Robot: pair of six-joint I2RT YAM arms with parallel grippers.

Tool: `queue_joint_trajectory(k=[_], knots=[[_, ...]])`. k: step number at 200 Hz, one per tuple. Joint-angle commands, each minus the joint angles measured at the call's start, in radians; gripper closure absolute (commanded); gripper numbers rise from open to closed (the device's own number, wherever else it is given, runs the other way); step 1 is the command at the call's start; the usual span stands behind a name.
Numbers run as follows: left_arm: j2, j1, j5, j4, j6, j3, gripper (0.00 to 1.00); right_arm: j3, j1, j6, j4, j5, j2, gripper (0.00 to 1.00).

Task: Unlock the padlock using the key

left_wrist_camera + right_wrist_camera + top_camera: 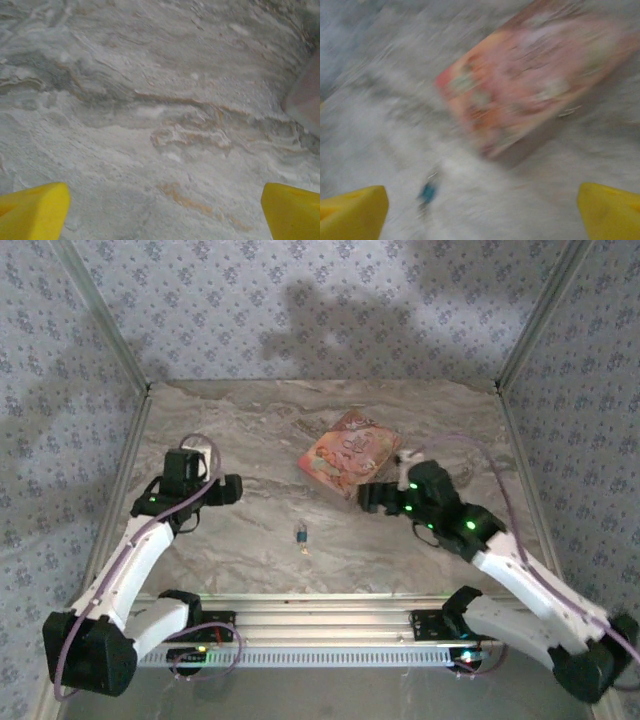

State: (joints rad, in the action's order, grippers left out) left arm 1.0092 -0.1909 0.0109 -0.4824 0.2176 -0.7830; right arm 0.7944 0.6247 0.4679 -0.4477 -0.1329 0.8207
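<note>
The little blue padlock [302,536] lies flat on the marbled table [240,430], out in the open near the front edge and roughly midway between the two arms. A small pale bit sits right at its near end, too tiny for me to say what it is. Behind it and a touch to the right rests the pink box [348,452], well apart from the lock. The left gripper [234,490] hangs over bare table to the lock's left, its yellow fingers [32,210] spread wide with nothing between them. The right gripper [363,498] sits just beside the box's near corner, fingers [610,210] likewise released. Its blurred wrist view shows the lock as a blue speck ahead.
</note>
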Motion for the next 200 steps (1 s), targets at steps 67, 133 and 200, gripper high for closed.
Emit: queue_joint_trajectory(k=[67,133,200], knots=[[-0.110,0.024,0.285,0.492,-0.211,0.295,0.02,-0.415,-0.516,-0.281,0.496,-0.203,-0.046,0.00],[-0.075,0.046,0.277,0.966,-0.185,0.550,0.02,-0.563,-0.656,-0.287,1.079,-0.147,0.279,0.00],[0.231,0.094,0.151,1.272,-0.252,0.523,0.02,-0.535,-0.687,-0.388,1.251,-0.007,0.452,0.00]])
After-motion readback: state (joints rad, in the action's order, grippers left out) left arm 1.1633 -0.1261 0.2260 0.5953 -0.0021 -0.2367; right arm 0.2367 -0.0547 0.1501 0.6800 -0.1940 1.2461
